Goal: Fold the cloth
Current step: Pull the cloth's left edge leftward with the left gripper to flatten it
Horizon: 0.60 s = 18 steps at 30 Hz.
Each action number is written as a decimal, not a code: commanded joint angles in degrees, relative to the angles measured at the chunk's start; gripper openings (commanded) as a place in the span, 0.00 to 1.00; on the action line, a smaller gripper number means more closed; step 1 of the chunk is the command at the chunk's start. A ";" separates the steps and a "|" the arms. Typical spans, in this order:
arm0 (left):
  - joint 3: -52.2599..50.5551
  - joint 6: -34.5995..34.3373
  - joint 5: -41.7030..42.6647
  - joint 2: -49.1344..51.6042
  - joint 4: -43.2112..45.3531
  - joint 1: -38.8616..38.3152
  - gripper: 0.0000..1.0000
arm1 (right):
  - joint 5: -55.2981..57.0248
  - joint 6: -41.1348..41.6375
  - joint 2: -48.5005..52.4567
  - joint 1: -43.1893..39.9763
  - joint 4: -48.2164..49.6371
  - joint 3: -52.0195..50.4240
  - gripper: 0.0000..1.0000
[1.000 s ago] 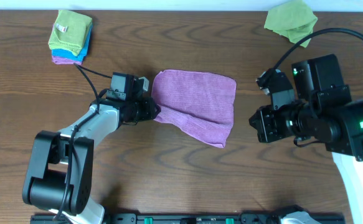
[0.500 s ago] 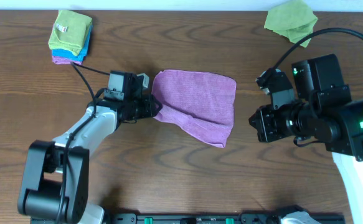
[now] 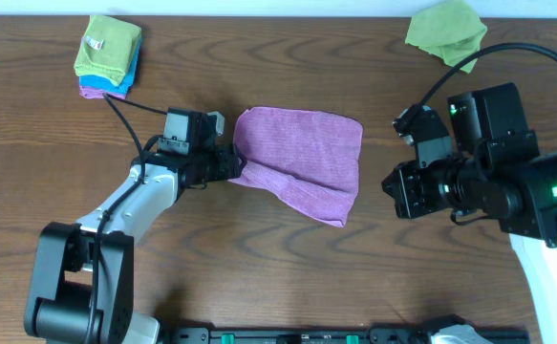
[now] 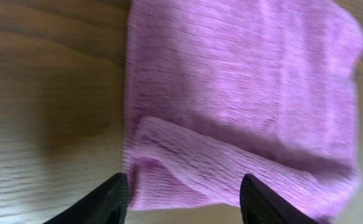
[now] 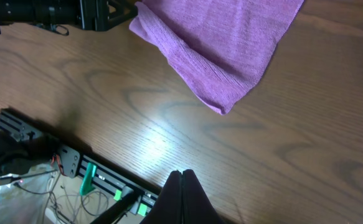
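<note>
Here you have one purple cloth (image 3: 302, 167) mid-table with its lower edge folded over, one loose green cloth (image 3: 444, 31) and one stack of folded cloths (image 3: 108, 55). The left gripper (image 4: 183, 183) sits low at the purple cloth's left edge — fingers spread, empty. The right gripper (image 5: 182, 177) hovers well apart — clenched on nothing.

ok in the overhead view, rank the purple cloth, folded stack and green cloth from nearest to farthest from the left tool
1. purple cloth, right beside the left tool.
2. folded stack, far-left corner.
3. green cloth, far-right corner.
</note>
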 commanded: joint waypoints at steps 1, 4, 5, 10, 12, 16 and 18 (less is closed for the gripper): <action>0.66 1.07 -5.14 -0.52 0.48 0.13 0.60 | 0.17 -0.92 -0.31 0.28 0.13 -0.04 0.01; 0.66 1.05 -5.66 -0.31 1.33 0.13 0.60 | 0.15 -0.92 -0.31 0.28 0.17 -0.04 0.02; 0.66 1.05 -6.23 -0.11 1.44 0.13 0.60 | 0.15 -0.92 -0.31 0.28 0.17 -0.04 0.01; 0.66 1.03 -6.49 1.31 1.90 0.13 0.56 | 0.15 -0.92 -0.31 0.28 0.15 -0.04 0.01; 0.66 1.03 -6.40 1.42 2.38 0.13 0.56 | 0.15 -0.92 -0.31 0.28 0.17 -0.04 0.02; 0.66 1.03 -6.16 2.58 3.89 0.13 0.56 | 0.15 -0.92 -0.31 0.28 0.17 -0.04 0.02; 0.66 1.05 -4.31 3.26 4.72 0.13 0.57 | 0.15 -0.92 -0.31 0.28 0.17 -0.04 0.02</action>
